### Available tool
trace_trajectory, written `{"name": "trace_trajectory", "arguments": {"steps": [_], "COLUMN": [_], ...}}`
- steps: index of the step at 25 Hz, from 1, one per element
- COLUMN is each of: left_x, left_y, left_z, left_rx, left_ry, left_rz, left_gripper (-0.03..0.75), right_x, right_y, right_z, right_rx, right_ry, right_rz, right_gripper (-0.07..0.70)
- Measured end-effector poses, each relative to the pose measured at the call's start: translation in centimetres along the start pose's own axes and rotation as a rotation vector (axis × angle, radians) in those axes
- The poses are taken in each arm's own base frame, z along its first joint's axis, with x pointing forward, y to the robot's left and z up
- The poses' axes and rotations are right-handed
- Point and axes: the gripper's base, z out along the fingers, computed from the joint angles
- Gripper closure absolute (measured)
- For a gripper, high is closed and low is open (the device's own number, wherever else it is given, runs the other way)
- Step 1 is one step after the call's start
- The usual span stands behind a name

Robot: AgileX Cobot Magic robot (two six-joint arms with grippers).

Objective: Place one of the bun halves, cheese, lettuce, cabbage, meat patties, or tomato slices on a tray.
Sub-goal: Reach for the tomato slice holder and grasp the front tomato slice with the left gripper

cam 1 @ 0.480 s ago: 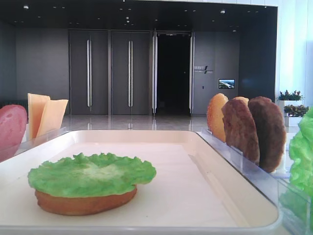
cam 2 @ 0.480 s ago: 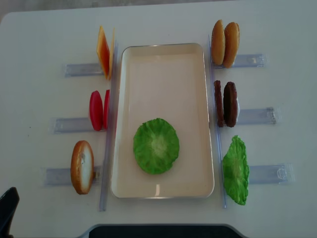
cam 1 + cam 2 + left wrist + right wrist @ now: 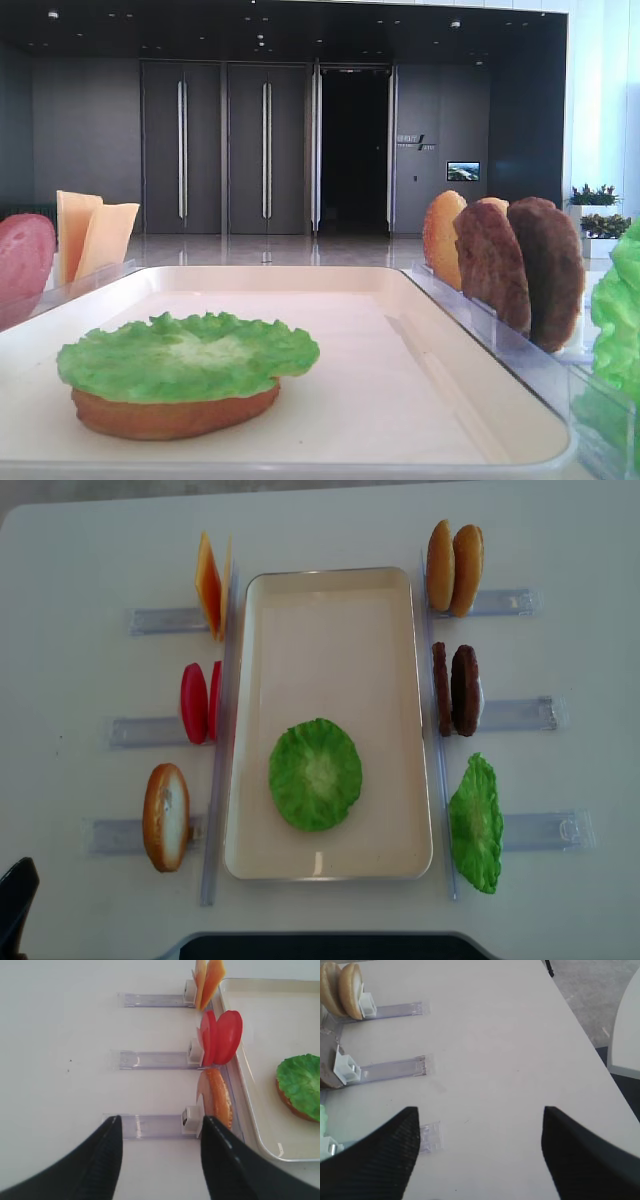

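Overhead, the tray [image 3: 330, 600] lies lengthwise in the middle of the white table [image 3: 80, 560], and on its near half sits a lettuce leaf [image 3: 315, 773] that covers nearly all of the bun half [image 3: 175, 413] beneath it; only the low exterior view and the left wrist view show that bun's brown edge. Left of the tray, clear plastic holders [image 3: 160, 620] carry the cheese [image 3: 209, 585], the tomato slices [image 3: 198, 702] and a lone bun half [image 3: 166, 817], all standing on edge. On the right stand two more bun halves [image 3: 454, 567], the meat patties [image 3: 455, 689] and a second lettuce leaf [image 3: 476, 824]. From the low view the tomato is cut by the left frame edge and the right lettuce by the right edge. The left gripper [image 3: 160, 1160] hangs above the bare table just left of the near holder, its two dark fingers spread wide with nothing between them; overhead only a dark corner of it shows at the lower left. The right gripper [image 3: 480, 1155] likewise stands wide apart and empty over the table well right of the holders; its wrist view catches the two bun halves but only slivers of the patties and lettuce at the left border, hard to make out, and the overhead views do not show it at all.
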Motion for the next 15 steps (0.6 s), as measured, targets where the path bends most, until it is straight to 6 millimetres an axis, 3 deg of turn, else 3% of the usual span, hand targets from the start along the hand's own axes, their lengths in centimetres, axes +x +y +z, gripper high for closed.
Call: {"name": "trace_trajectory", "arguments": {"steps": [15], "left_x": [0.0], "left_y": [0.0], "left_z": [0.0], "left_rx": [0.0], "left_ry": [0.0], "left_rz": [0.0], "left_gripper": [0.325], "right_x": [0.0], "right_y": [0.0], "right_z": [0.0], "right_rx": [0.0], "right_ry": [0.0], "right_rz": [0.0], "right_gripper": [0.116]}}
